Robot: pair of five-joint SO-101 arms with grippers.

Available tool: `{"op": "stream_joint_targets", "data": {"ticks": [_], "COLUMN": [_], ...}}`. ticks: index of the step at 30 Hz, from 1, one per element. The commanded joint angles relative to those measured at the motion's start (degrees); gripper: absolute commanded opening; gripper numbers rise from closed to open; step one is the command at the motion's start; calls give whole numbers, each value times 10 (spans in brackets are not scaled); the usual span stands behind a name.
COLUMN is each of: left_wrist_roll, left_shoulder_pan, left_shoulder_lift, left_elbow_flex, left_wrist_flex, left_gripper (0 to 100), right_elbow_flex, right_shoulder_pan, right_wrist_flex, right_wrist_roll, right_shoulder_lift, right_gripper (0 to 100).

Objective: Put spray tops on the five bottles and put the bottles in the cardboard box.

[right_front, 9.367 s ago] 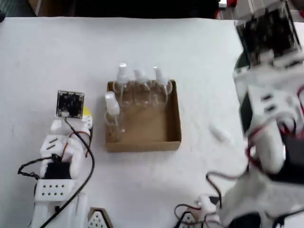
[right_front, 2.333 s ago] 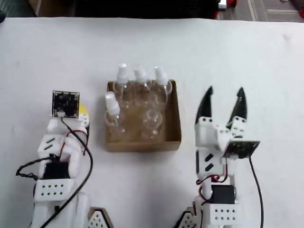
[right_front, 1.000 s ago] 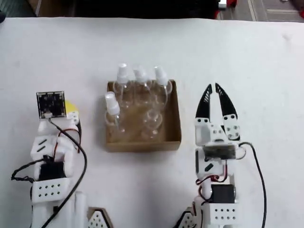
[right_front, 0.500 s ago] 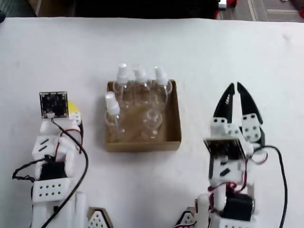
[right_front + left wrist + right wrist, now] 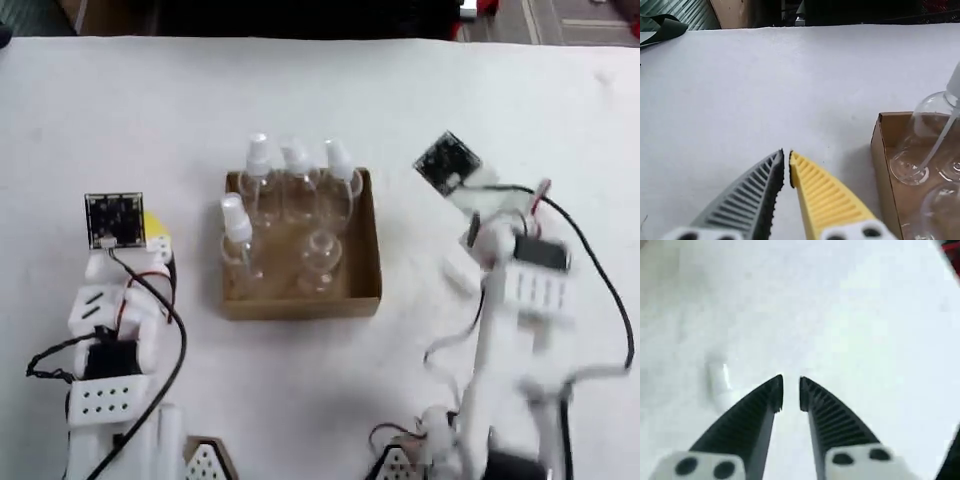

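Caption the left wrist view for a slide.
Left tool, shut, above the table beside the box of bottles.

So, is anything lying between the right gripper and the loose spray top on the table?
Nothing visible does. The spray top lies on the white table just beside the right gripper, with only tabletop between them. The cardboard box sits on the spray top's other side, not between them.

My left gripper (image 5: 786, 155) is half grey, half yellow, with ridges. My right gripper (image 5: 790, 385) is black, ridged too. Brown cardboard box (image 5: 300, 305), see-through bottles (image 5: 320, 255), white spray tops (image 5: 258, 148), white table (image 5: 150, 100).
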Motion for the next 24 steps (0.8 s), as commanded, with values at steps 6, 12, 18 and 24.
{"op": "stream_joint_targets", "data": {"ticks": [6,12,18,24], "left_wrist_roll": [5,5,5,5], "left_shoulder_pan": [7,7,7,15], "left_shoulder_lift": [-13,-13,-13,-13], "left_elbow_flex": [-9,-9,-9,-9], "left_wrist_flex": [-1,-1,-1,-1], "left_gripper": [24,24,24,24], "right_elbow_flex": [-254,-272,-272,-276], "right_shoulder_pan": [2,-29,-39,-25], "right_wrist_flex": [245,269,238,194], "right_wrist_roll": [13,11,8,8], "right_shoulder_lift": [289,344,395,446], "right_gripper": [217,190,191,191]}}
